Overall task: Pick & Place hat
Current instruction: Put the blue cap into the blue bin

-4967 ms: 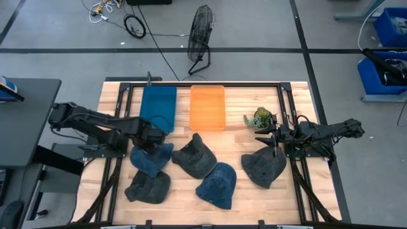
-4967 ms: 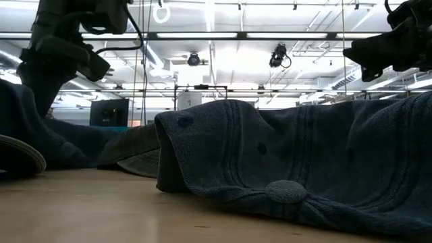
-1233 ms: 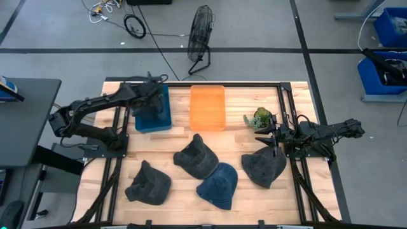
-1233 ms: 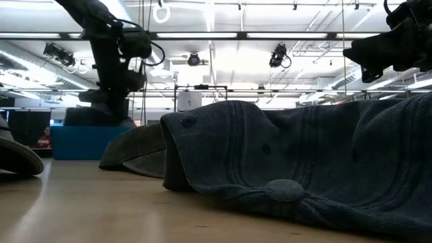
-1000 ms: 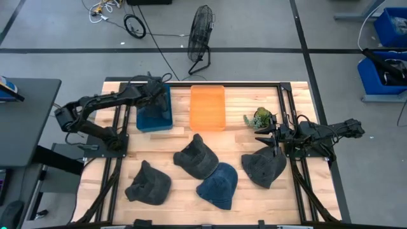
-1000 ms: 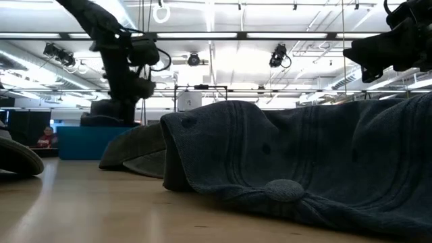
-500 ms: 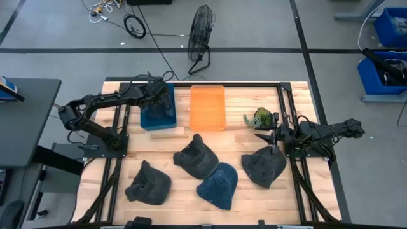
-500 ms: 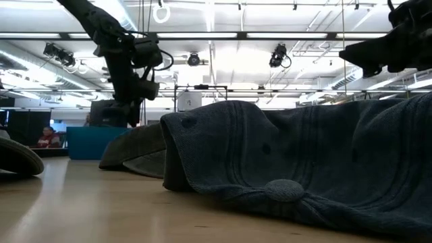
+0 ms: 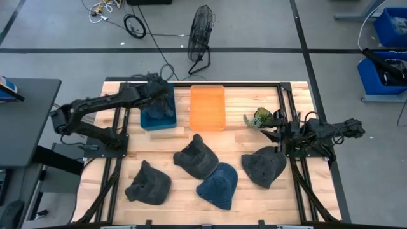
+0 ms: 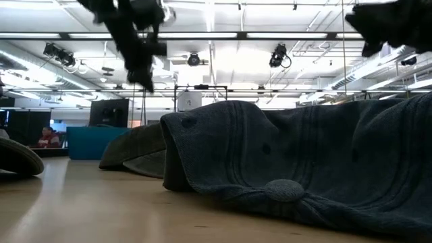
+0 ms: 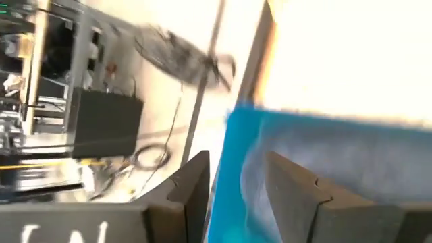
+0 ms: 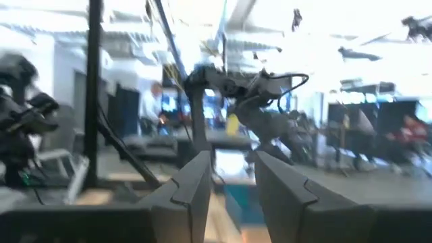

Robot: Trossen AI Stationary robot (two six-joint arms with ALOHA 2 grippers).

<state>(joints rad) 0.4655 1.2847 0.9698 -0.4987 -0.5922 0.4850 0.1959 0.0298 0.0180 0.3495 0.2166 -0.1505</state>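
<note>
Left gripper [image 9: 159, 89], high view: upper left of centre, over the far end of the blue bin [image 9: 158, 117]. A dark mass beneath it may be a hat or the gripper's own bulk; cannot tell.
- Right gripper [image 9: 275, 135]: right of centre, beside the potted plant [image 9: 261, 117], just above the dark grey hat [image 9: 264, 166].
- Three more hats in the lower middle: grey hat [image 9: 149, 184], charcoal hat [image 9: 197, 159], blue hat [image 9: 217, 184]. The charcoal and blue hats touch.
- Orange bin [image 9: 208, 107]: top centre, nothing in it.

Low view: blue hat fills the right and centre foreground. Blue bin low at left, behind a hat brim. Both arms are blurred and cut by the top edge.

Left wrist view: fingers [image 11: 192, 185] spread, nothing between them. The blue bin wall lies ahead; a pale grey-blue shape inside it is too smeared to name.

Right wrist view: fingers [image 12: 194, 182] parted and empty. The room, the other arm and parts of the table top and both bins show; no hat is in sight.

Step, as judged: delivery to the blue bin looks finished or finishing. The next move calls for lifting clear of the bin wall and reaching for the nearest loose hat, likely the grey or charcoal one.
</note>
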